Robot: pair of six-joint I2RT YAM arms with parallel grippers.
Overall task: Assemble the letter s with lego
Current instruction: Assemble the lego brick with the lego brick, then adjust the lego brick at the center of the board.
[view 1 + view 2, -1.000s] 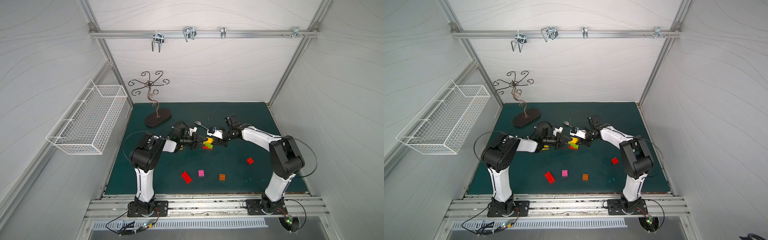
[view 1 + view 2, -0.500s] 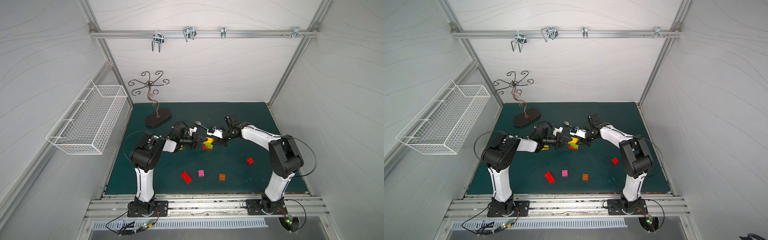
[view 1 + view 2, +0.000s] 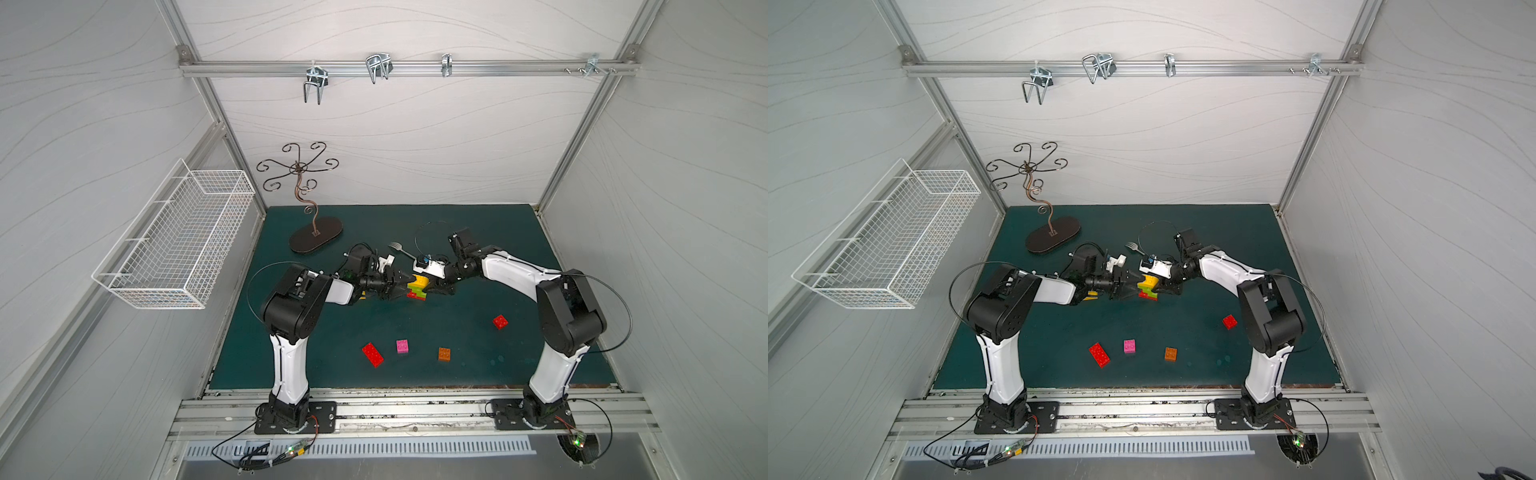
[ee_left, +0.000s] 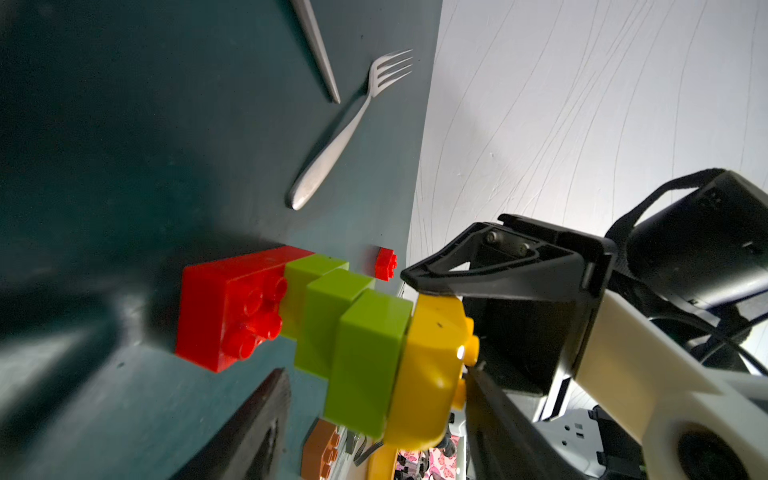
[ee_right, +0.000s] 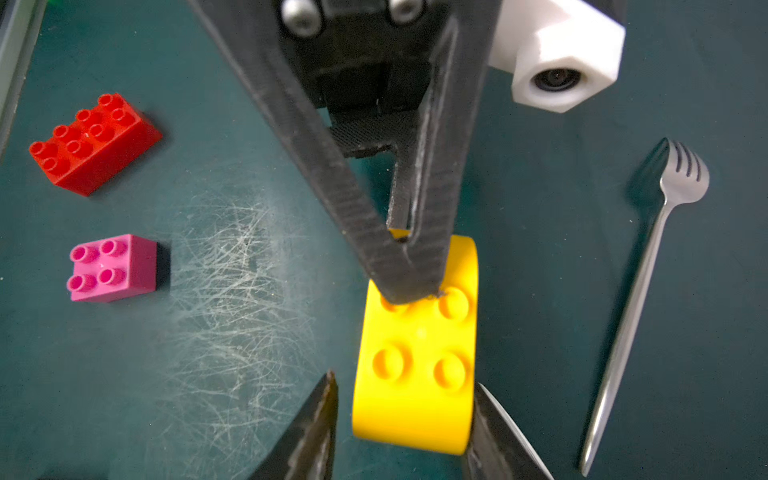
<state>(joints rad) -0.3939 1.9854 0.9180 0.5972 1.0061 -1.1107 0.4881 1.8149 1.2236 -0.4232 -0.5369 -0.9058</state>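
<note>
Dark green mat [image 3: 478,232] is lying inside white walls [image 3: 415,145]. A wire basket [image 3: 174,245] is hanging on one side. A hook stand [image 3: 316,241] and fork [image 3: 400,249] are sitting toward the back, with loose bricks [image 3: 402,345] toward the front. At mid-mat the lego stack [image 3: 417,287] is standing between the left gripper [image 4: 378,372] and right gripper [image 5: 403,380], both spread and clamping nothing. The left arm is partly hiding a yellow piece [image 3: 362,295].

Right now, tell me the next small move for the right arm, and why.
Probably back the right gripper straight off the yellow brick. Its jaws stand apart, a gap showing at one side; the brick already sits on the lime green stack, and the left gripper has a finger on its studs to steady it.
</note>
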